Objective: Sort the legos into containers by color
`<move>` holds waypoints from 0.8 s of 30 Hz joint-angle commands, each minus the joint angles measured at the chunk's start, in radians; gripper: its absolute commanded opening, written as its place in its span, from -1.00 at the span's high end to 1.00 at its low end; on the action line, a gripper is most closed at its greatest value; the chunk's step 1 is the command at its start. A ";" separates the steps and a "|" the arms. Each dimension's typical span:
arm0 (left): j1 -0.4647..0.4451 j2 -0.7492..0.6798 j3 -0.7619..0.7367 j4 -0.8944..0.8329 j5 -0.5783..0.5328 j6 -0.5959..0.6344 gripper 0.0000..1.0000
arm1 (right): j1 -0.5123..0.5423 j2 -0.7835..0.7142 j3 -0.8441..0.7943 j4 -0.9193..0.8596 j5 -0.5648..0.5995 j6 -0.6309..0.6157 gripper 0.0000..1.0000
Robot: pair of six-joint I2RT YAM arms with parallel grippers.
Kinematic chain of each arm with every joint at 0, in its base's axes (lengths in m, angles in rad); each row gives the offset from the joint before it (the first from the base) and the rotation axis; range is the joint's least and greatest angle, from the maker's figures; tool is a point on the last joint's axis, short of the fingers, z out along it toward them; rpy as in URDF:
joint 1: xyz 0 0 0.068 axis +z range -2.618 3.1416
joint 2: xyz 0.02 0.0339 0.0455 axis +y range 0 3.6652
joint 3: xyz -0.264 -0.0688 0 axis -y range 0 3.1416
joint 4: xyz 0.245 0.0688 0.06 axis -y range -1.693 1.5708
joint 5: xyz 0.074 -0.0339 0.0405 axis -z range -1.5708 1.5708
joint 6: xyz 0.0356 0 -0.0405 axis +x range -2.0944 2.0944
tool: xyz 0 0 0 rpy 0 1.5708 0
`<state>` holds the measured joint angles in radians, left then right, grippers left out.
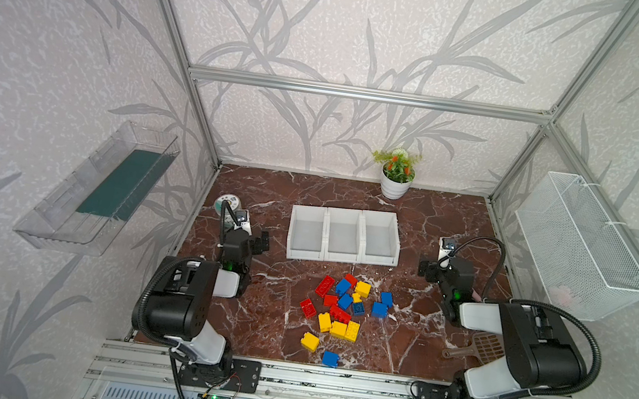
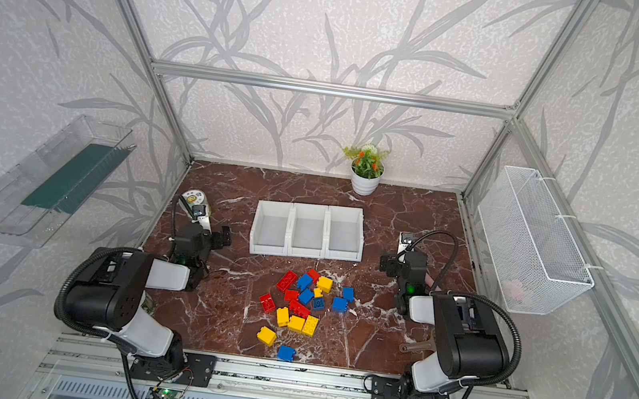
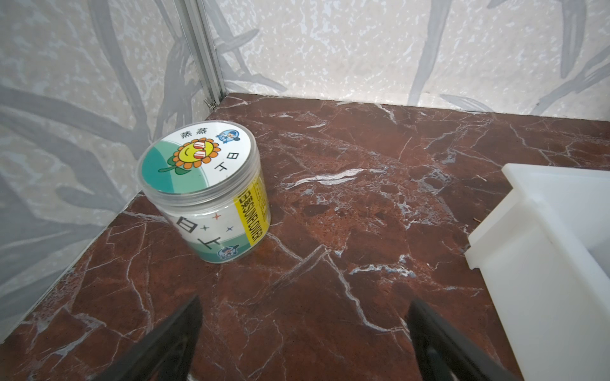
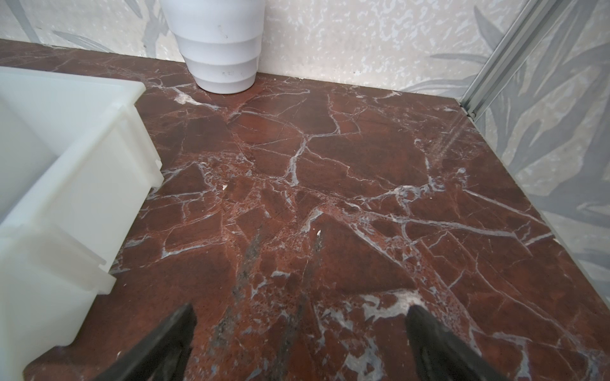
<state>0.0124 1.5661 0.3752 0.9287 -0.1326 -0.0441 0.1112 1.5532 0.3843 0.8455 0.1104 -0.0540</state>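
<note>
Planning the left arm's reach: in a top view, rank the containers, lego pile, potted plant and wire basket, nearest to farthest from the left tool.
From the left tool:
1. containers, just right of it
2. legos, front centre
3. potted plant, back wall
4. wire basket, far right wall

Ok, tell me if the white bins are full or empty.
Empty: all three bins show bare white floors; the legos lie on the tabletop.
</note>
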 commanded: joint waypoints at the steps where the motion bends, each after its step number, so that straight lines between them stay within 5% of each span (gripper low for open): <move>1: 0.006 0.004 0.006 0.010 -0.002 0.013 -0.98 | 0.001 -0.008 0.018 0.012 0.000 -0.001 -0.98; 9: -0.015 -0.060 0.015 -0.043 -0.079 0.015 -0.98 | 0.005 -0.050 0.003 0.032 0.046 -0.001 -0.98; 12: -0.040 -0.242 0.124 -0.424 -0.084 -0.017 -0.98 | 0.039 -0.231 0.090 -0.325 -0.002 -0.038 -0.98; 15: -0.047 -0.366 0.227 -0.735 0.022 -0.064 -0.98 | 0.131 -0.351 0.267 -0.764 -0.015 -0.043 -0.98; 19: -0.063 -0.477 0.228 -0.845 0.080 -0.152 -0.98 | 0.295 -0.337 0.441 -1.108 -0.050 -0.005 -0.99; 24: -0.096 -0.562 0.201 -0.911 0.148 -0.234 -0.98 | 0.466 -0.247 0.529 -1.279 -0.111 0.088 -1.00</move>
<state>-0.0647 1.0252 0.6003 0.1619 -0.0441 -0.2073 0.5232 1.2476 0.8989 -0.1493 0.0528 -0.0284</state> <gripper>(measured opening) 0.992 0.998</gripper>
